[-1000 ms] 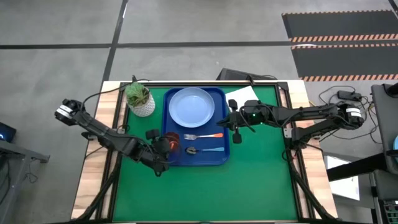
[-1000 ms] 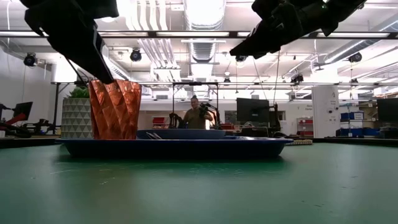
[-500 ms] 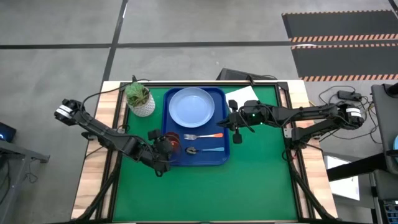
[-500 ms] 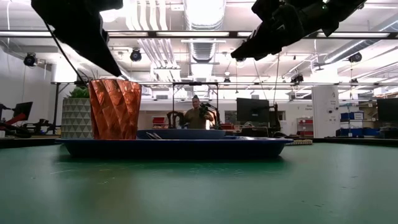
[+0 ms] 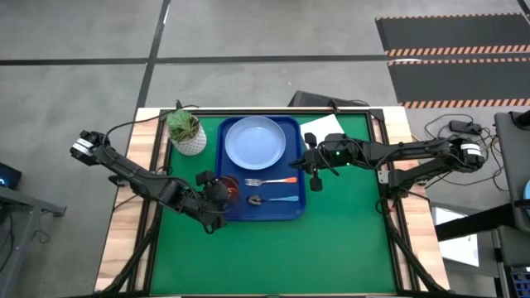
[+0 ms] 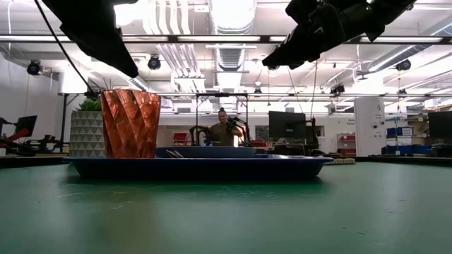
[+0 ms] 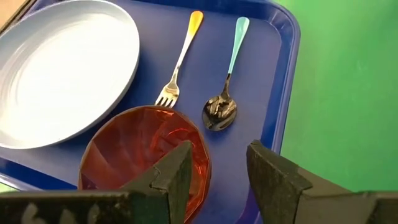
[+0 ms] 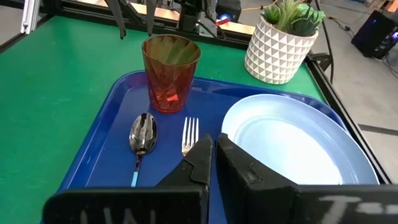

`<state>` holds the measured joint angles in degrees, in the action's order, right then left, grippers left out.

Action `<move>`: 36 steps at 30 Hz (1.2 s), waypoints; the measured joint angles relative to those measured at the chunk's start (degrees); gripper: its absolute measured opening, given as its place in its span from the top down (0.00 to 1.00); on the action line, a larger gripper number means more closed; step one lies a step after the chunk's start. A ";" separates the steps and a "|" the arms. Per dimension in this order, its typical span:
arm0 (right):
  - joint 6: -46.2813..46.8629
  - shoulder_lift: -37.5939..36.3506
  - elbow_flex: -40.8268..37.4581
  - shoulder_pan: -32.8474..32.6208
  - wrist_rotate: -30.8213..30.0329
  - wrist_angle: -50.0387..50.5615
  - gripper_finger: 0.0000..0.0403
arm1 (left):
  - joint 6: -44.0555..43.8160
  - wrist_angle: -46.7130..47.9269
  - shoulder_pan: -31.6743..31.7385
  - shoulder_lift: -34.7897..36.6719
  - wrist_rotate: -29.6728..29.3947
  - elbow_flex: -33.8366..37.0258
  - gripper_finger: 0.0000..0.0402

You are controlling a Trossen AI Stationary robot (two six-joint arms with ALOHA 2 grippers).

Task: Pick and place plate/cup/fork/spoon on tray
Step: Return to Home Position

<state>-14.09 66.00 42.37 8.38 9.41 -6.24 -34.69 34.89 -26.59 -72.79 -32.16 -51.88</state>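
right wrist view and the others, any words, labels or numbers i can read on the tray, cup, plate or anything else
None can be read.
tray, cup, plate, fork, spoon: no print shows.
Pale marks at the bottom edge of the right wrist view: cut off, unreadable.
Background screens in the low view: too small to read.

**Robotics lab / open workshop hall**

Industrial indoor space, not a home. Low view shows a high open ceiling with white exposed ducts and pipes [image 6: 185, 53] and bright strip lights [image 6: 229, 12]. Behind the green-matted wooden table [image 5: 348, 232] sit dark computer monitors [image 6: 289, 125] on benches, plus a person [image 6: 224, 132] at a far workstation. High view: bare grey concrete floor [image 5: 74, 33] with black-and-orange striped hazard mats [image 5: 451, 50] (typical shop-floor marking), loose black cables [image 5: 451, 128] beside the table. Two dark jointed robot arms [image 5: 414, 153] are mounted at the table's sides, so a robot test cell.
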 joint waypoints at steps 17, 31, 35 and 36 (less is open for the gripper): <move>0.06 0.00 -0.11 0.00 0.02 0.09 0.98 | -0.67 0.04 0.00 0.09 0.05 0.07 0.67; 0.19 0.00 -0.13 0.00 0.00 0.00 0.98 | -0.56 0.69 -0.04 3.52 4.69 0.14 0.67; 0.66 0.00 -0.13 0.00 0.02 0.04 0.98 | -0.82 0.74 -0.04 5.72 4.61 0.72 0.67; 0.70 0.00 -0.13 0.00 0.02 0.03 0.98 | -0.95 0.85 -0.04 6.24 4.51 0.94 0.67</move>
<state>-13.38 66.00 42.24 8.38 9.43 -6.21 -35.64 35.75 -26.63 -66.55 -27.66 -50.94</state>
